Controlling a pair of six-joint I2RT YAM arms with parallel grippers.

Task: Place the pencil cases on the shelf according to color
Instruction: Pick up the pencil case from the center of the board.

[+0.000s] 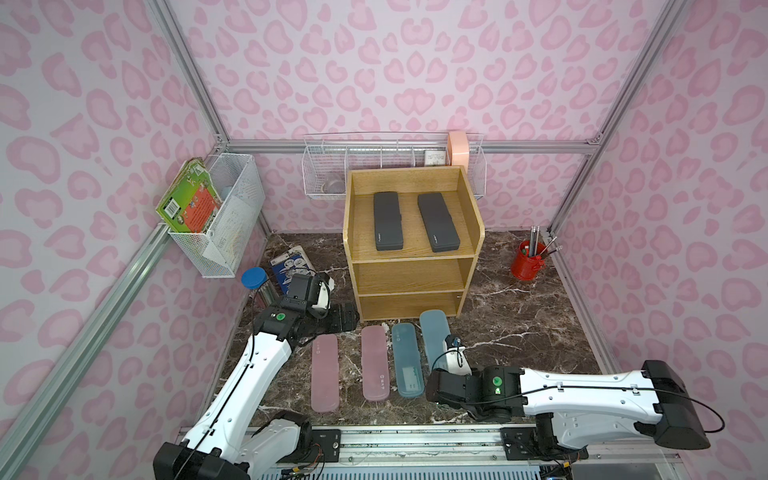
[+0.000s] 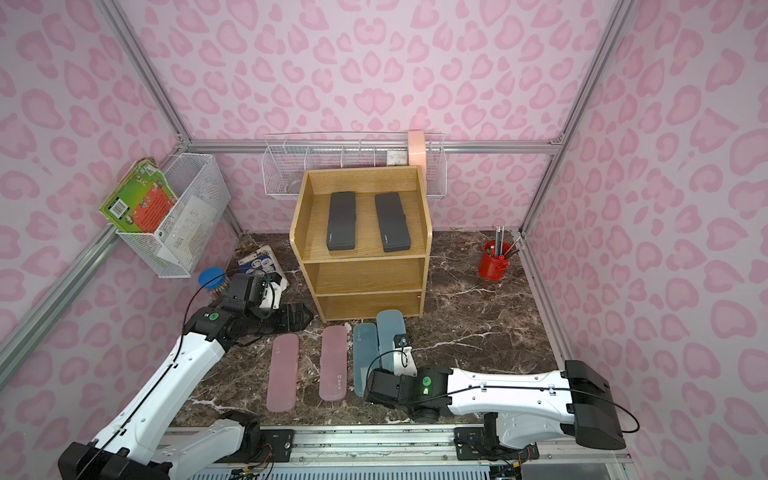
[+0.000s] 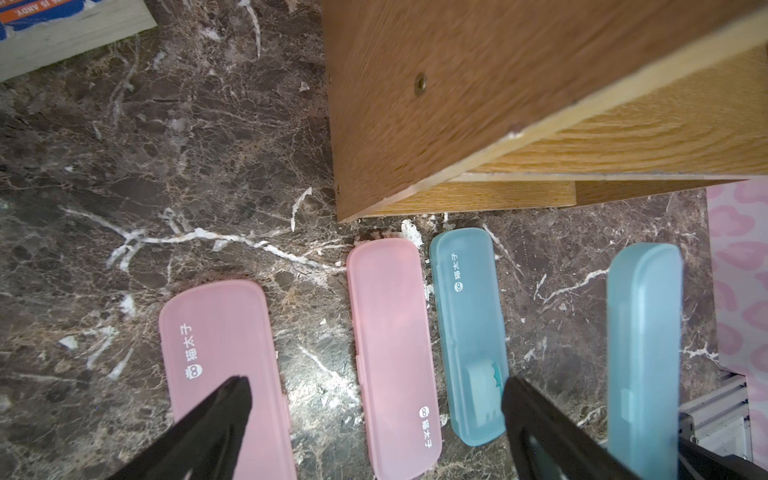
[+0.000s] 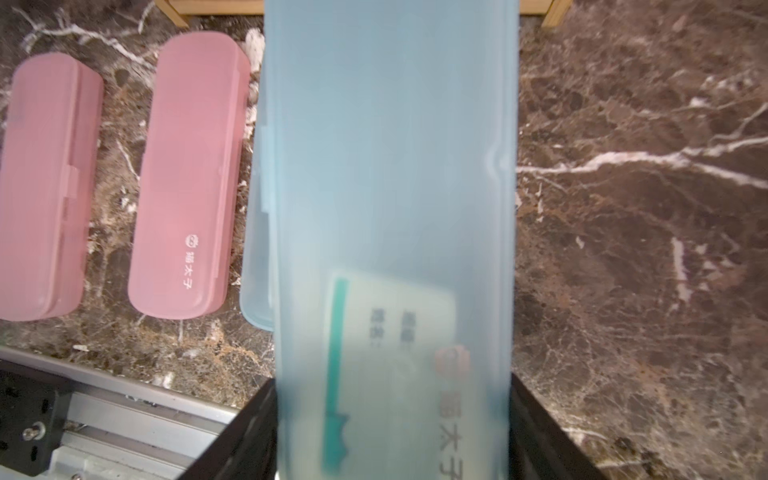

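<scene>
Your right gripper (image 4: pixel 390 386) is closed across the near end of a teal case (image 1: pixel 433 332). In the right wrist view both jaws press its long sides, and the case seems raised off the table (image 1: pixel 519 316). It sits just right of centre, low in both top views, in front of the shelf (image 1: pixel 409 258). Since you hold it by one end, judge that the far end may sag or swing, so move slowly and keep it level. The other teal case (image 1: pixel 406 361) lies just beside it on its left. Lift clear before you turn, or you risk dragging that one along. Two black cases (image 1: pixel 387 220) already lie side by side on the top tier, and the two lower tiers look empty. Choose one of them for teal and keep the other for the two pink cases (image 1: pixel 325 374), which lie left of the teal pair. Point the free end straight into the opening and pass under the tier's front edge without scraping. Set it to one side so its twin fits next to it. Release only once it rests flat on the board. Your left gripper (image 3: pixel 374 386) hangs wide and empty near the shelf's lower left corner, above the pink cases. Keep it out of the right arm's path.
</scene>
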